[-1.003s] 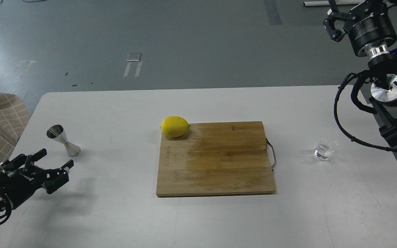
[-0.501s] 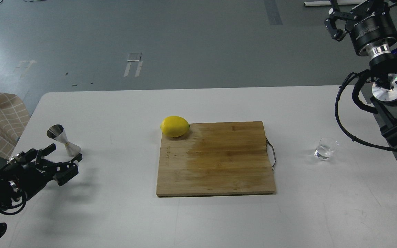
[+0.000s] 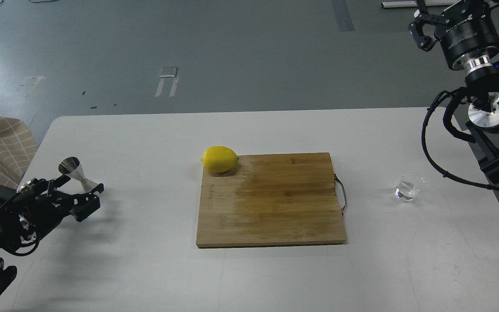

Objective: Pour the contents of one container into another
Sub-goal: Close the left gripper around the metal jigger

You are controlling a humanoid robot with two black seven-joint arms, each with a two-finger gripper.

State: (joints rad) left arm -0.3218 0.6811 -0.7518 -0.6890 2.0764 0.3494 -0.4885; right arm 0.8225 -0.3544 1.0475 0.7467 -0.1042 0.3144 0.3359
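The steel jigger [image 3: 70,166] stands upright near the table's left edge, larger cone on top. My left gripper [image 3: 81,184] is open and reaches in from the left at its lower half, one finger on each side, so the lower cone is mostly hidden. Whether the fingers touch it I cannot tell. The clear glass tumbler [image 3: 409,187], with a little clear liquid in it, stands on the table at the right. My right gripper [image 3: 453,11] hangs high at the top right, far above and behind the tumbler, its fingers spread and holding nothing, partly cut off by the frame edge.
A wooden cutting board [image 3: 275,203] with a wire handle lies mid-table, and a yellow lemon [image 3: 219,159] rests at its far left corner. The white table [image 3: 145,268] ends close to the jigger on the left. My right arm's cables [image 3: 431,151] hang beside the tumbler.
My left gripper has moved forward and right, from below the jigger to around its lower half. The right gripper did not move. The tumbler, the lemon and the board stayed put.
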